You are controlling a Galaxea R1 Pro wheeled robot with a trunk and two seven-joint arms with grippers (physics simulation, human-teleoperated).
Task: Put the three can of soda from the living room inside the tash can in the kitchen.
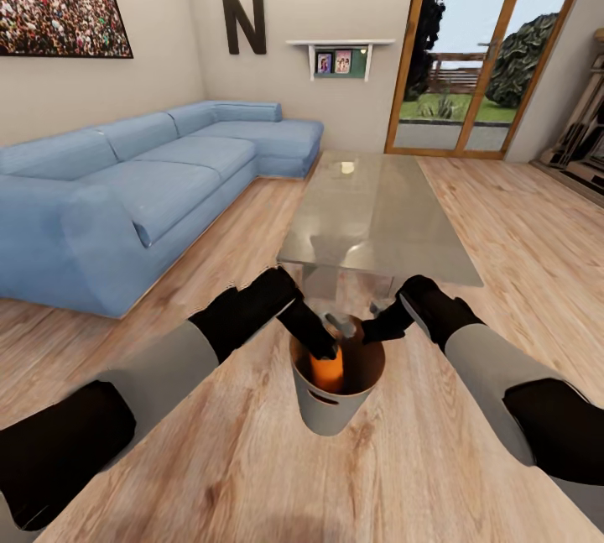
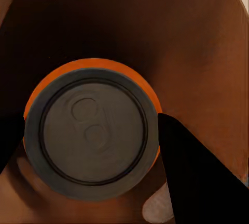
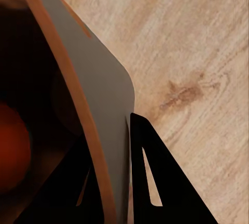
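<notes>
Bin [image 1: 335, 409] low in the middle of the head frame, standing on the wood floor [image 1: 252, 459] just short of the glass table [image 1: 377, 216]. Orange can [image 1: 327, 371] inside it, left claw [image 1: 323, 346] reaching in, jaws either side of the can, whether pressing it or slack cannot tell. Right claw [image 1: 377, 329] pinched on the bin rim, wall between its fingers [image 3: 155, 182]. Likely risk: tipping the bin by lifting one-sided, or dragging the can back out if the left claw withdraws unopened. Readable writing: a large "N" [image 1: 243, 21] at upper left; no brand legible on the can lid [image 2: 93, 133].
</notes>
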